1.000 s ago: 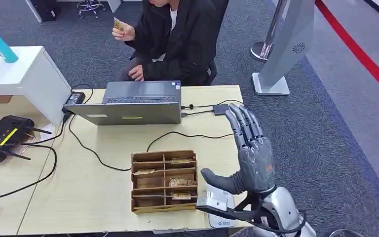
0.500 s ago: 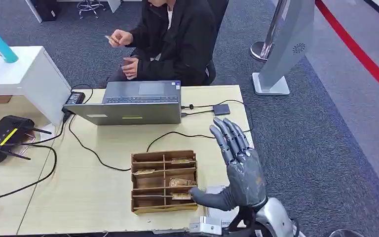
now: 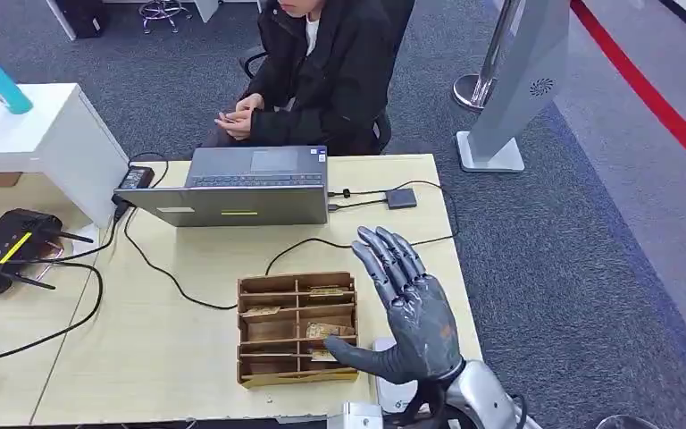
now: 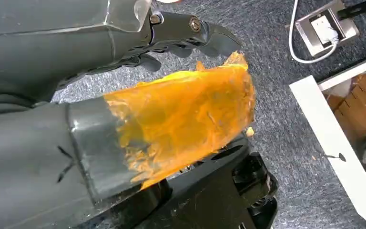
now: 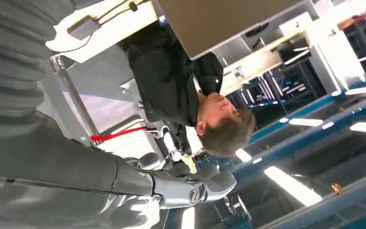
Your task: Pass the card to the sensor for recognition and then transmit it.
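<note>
Far left on the table [image 3: 170, 357]: black router [image 3: 4, 246] w/ antennas, cables running off it. White stand [image 3: 49, 143] behind. Mid-table: grey laptop [image 3: 241, 188], lid side toward robot. Person [image 3: 330, 63] in dark jacket sits behind it, both hands together low in front, something small in them, can't tell if it's a card.

Centre-front: wooden sorter box [image 3: 296, 328] w/ rows of slots; cards [image 3: 326, 331] lie in several slots toward its right side. Right hand [image 3: 411, 313] just right of the box, fingers spread and straight, palm empty; thumb juts toward the box's lower right slots, near the cards, contact not clear. White sensor [image 3: 393, 389] partly under that hand at table edge.

Left hand [image 4: 124, 95] in wrist view over carpet; thumb wrapped in orange tape, can't tell its pose.
</note>
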